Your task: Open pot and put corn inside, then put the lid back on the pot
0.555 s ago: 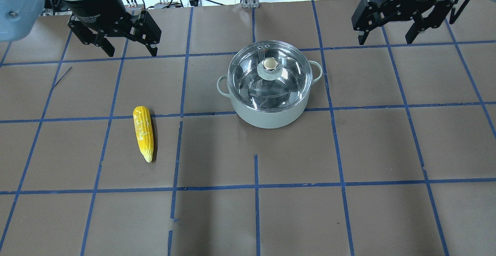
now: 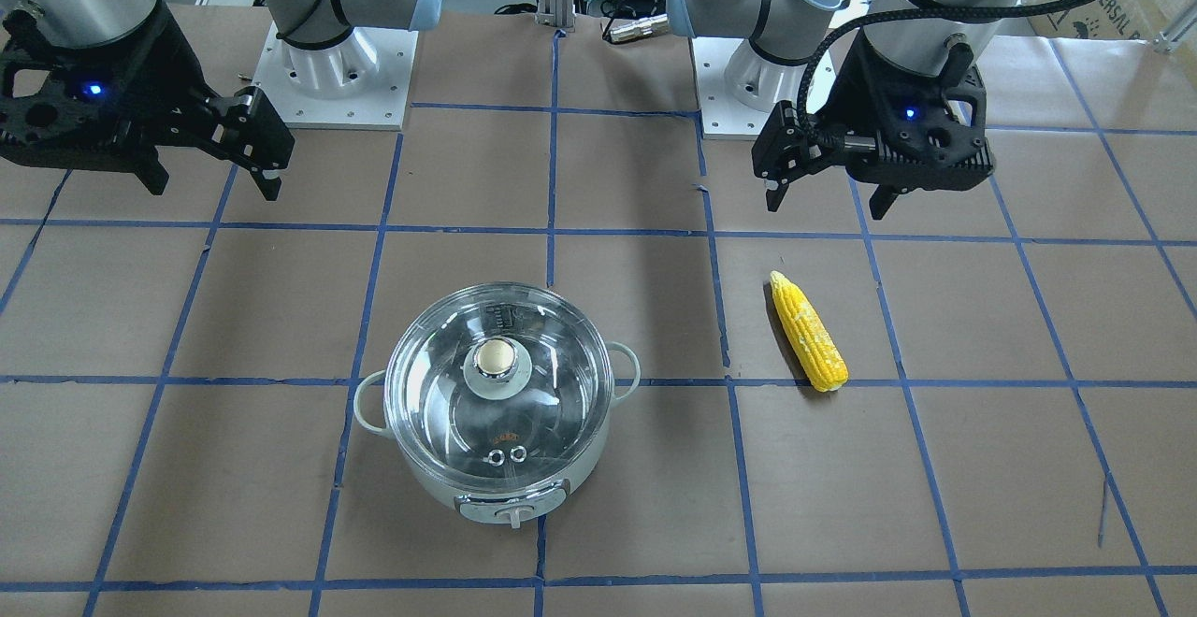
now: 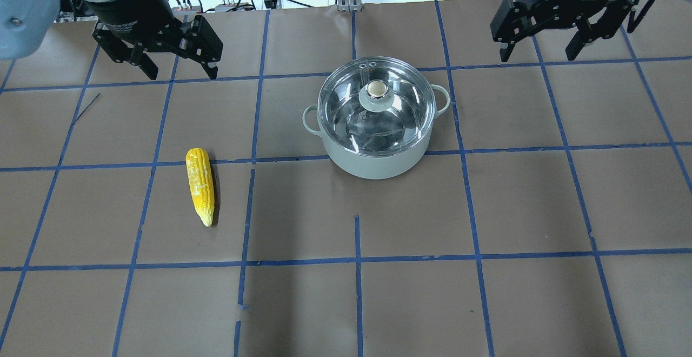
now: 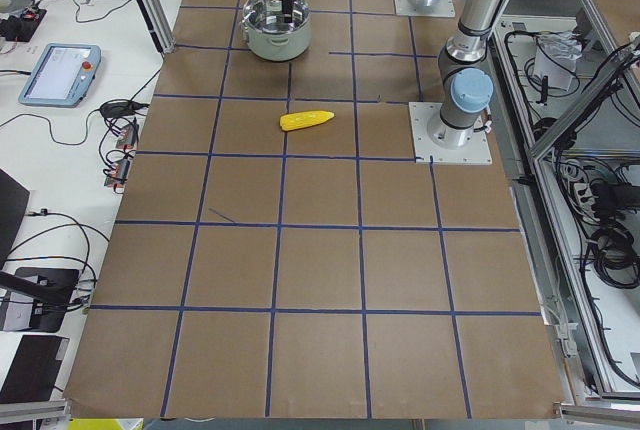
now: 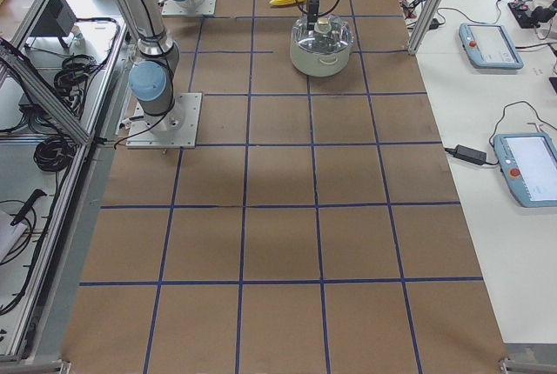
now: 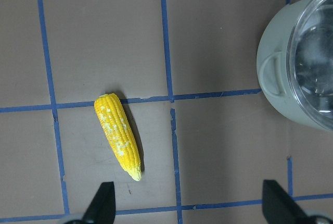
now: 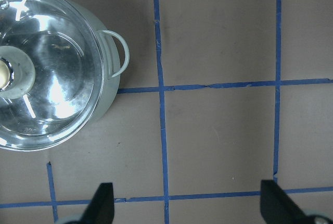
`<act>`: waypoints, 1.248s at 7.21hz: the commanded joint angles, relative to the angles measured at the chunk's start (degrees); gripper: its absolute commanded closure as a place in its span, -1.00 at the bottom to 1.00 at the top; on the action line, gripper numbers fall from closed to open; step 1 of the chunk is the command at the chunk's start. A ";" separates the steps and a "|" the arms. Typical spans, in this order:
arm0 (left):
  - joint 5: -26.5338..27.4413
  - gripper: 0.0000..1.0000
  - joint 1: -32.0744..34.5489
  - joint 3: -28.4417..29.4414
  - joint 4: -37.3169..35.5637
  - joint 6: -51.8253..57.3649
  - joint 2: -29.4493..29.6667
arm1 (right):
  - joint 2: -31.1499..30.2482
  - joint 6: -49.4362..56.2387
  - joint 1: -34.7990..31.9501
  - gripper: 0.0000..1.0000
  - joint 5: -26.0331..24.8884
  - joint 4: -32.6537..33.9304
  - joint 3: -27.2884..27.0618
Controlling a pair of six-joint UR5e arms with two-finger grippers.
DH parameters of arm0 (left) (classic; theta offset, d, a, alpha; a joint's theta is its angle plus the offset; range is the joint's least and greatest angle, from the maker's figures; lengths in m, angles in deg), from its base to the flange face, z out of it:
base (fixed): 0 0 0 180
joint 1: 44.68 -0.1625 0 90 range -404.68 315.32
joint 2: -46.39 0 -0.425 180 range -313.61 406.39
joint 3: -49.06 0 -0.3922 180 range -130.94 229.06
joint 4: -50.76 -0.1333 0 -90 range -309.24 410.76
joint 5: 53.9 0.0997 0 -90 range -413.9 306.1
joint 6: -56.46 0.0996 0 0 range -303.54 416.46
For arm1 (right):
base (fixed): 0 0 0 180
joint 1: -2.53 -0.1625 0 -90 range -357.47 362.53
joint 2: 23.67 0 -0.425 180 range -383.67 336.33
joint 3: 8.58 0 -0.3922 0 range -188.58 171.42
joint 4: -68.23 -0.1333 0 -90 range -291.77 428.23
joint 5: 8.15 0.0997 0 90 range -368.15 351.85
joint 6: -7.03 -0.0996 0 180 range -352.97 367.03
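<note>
Here, the pot stands near the middle of the table with the lid seated on its rim, closing it. Through the glass we see the pot's shiny steel inside, streaked with bright glints. The corn lies flat on the table on the robot's left side, well apart from the pot. Its blunt end lies over a line of blue tape and its tapered tip points toward the robot.

The corn is bright yellow with paler patches, and rows of small kernels run along its length. The pot is round and pale grey-white, with a loop handle on each side and a control knob on the wall that faces away from the robot. The lid is a clear dome with a steel rim. It carries a beige knob on a silver base and two small metal vent rings. The table is covered in matt brown paper, divided into squares by the tape.

We see the left gripper hanging above the table over the corn's side, its fingers spread wide and holding nothing. The right gripper hangs off to the pot's other side, likewise spread wide and holding nothing.
</note>
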 commanded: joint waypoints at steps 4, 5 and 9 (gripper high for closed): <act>0.00 -1.00 -12.87 -9.00 -15.23 10.92 8.24 | 5.29 -0.25 -3.67 -1.00 1.92 3.50 0.32; 0.00 -1.00 -14.29 -12.59 -19.96 9.16 7.99 | 7.67 -0.17 -6.74 -1.00 2.02 6.31 0.67; 4.46 -1.00 -13.96 -22.65 -30.56 -6.55 7.11 | 17.17 0.27 -12.21 -1.00 2.55 13.44 4.28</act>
